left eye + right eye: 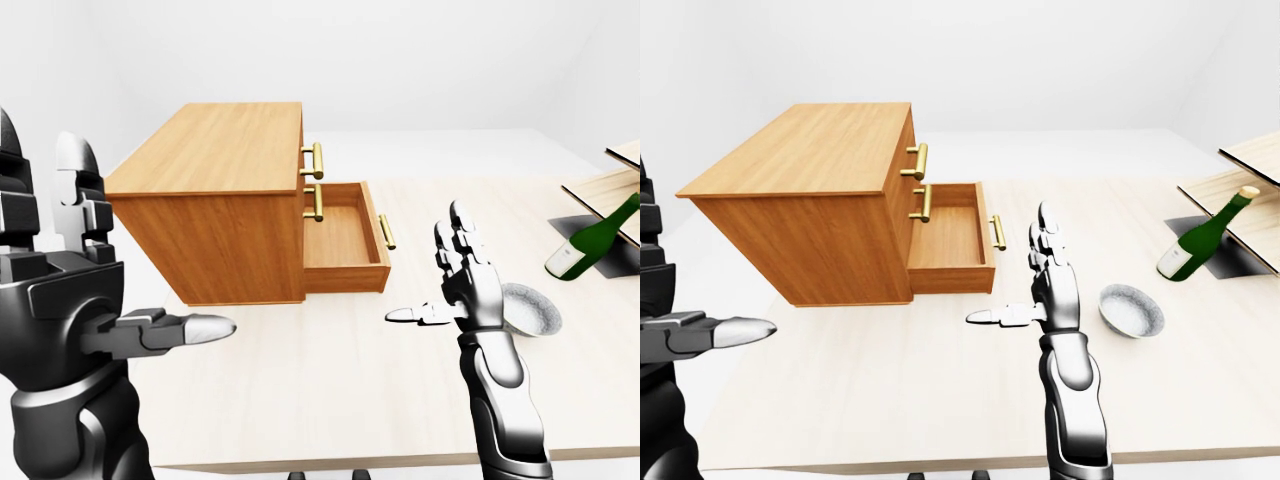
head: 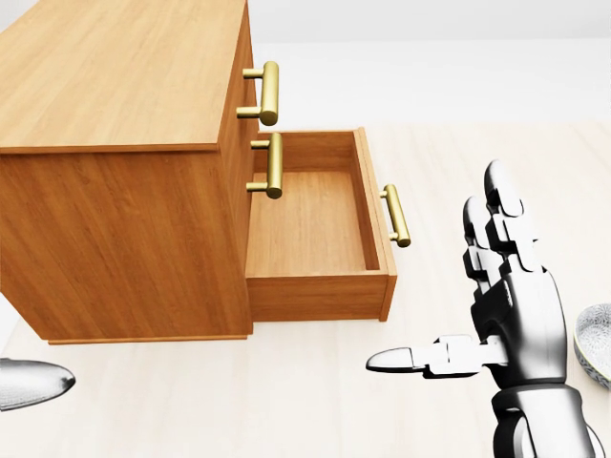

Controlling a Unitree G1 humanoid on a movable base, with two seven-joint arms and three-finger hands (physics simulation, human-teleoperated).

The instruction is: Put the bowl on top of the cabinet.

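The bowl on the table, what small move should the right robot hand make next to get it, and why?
Probably shift the right robot hand toward the right of the right-eye view and down onto the bowl: the robot hand is open, empty, and beside it.

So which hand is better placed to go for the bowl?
Right. The right hand stands open just left of the bowl on the table. The left hand is far off at the view's left edge, with the cabinet nearer to it than the bowl.
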